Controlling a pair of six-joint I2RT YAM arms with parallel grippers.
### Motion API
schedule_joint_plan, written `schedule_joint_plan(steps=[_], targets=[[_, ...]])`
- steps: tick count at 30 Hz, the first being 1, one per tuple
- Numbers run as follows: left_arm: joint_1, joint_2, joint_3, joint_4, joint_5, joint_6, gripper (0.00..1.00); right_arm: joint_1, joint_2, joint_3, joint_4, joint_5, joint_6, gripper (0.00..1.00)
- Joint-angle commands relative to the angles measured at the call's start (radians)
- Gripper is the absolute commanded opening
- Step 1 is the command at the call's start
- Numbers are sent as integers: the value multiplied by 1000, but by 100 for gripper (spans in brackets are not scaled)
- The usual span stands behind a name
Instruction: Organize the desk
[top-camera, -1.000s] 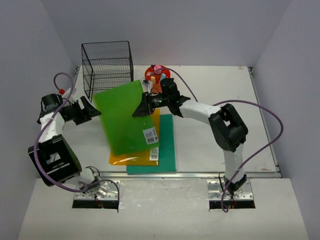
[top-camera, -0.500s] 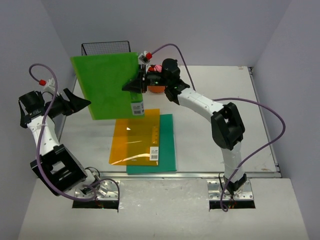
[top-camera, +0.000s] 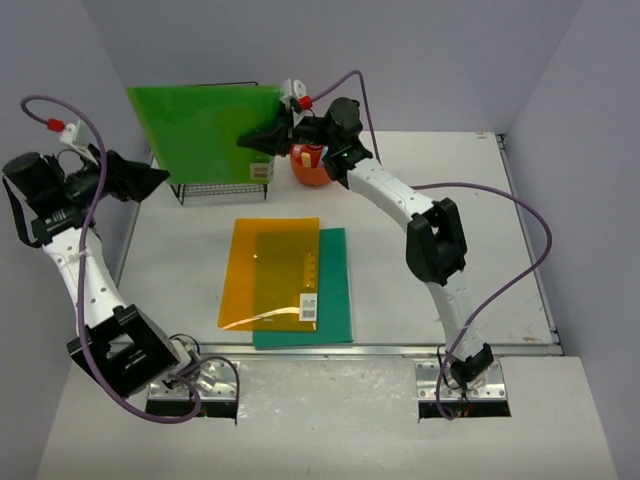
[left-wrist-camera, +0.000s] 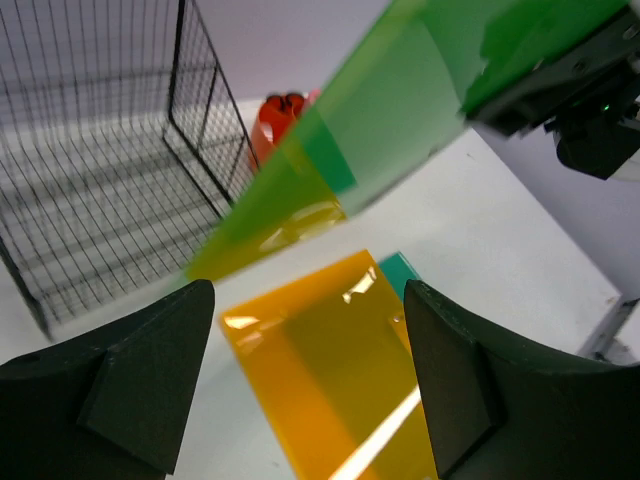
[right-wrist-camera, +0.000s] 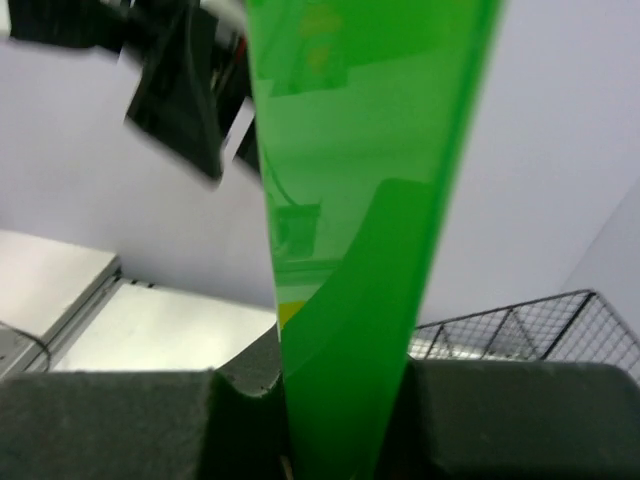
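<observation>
The white desk (top-camera: 430, 260) holds an orange folder (top-camera: 270, 272) lying on a teal folder (top-camera: 335, 290) near the front. My right gripper (top-camera: 262, 141) is shut on a green folder (top-camera: 200, 130) and holds it upright in the air in front of the black wire basket (top-camera: 215, 185) at the back left. In the right wrist view the green folder (right-wrist-camera: 350, 250) is pinched between the jaws. My left gripper (top-camera: 140, 178) is open and empty, raised at the far left near the green folder's left edge. In the left wrist view the green folder (left-wrist-camera: 390, 110) hangs above the orange folder (left-wrist-camera: 330, 370).
An orange-red object (top-camera: 310, 165) stands at the back of the desk, right of the basket; it also shows in the left wrist view (left-wrist-camera: 278, 115). Pale grey walls enclose the desk. A metal rail (top-camera: 400, 350) runs along the front edge.
My right gripper has lifted the green folder off the stack and carried it up and back to the left, over the basket. My left arm has risen and drawn back to the left.
</observation>
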Motion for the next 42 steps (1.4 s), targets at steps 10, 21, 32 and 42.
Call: schedule_joint_plan(steps=[10, 21, 32, 42], targets=[[-65, 130, 843, -577, 10, 807, 70, -4, -143, -111, -235, -115, -279, 0], [-537, 162, 972, -1059, -467, 1174, 68, 14, -129, -67, -301, -83, -384, 0], [-758, 210, 902, -1059, -623, 1170, 62, 28, -220, -212, -309, -122, -619, 0], [-865, 268, 898, -1058, -850, 1232, 49, 58, -294, -349, -199, -79, -707, 0]])
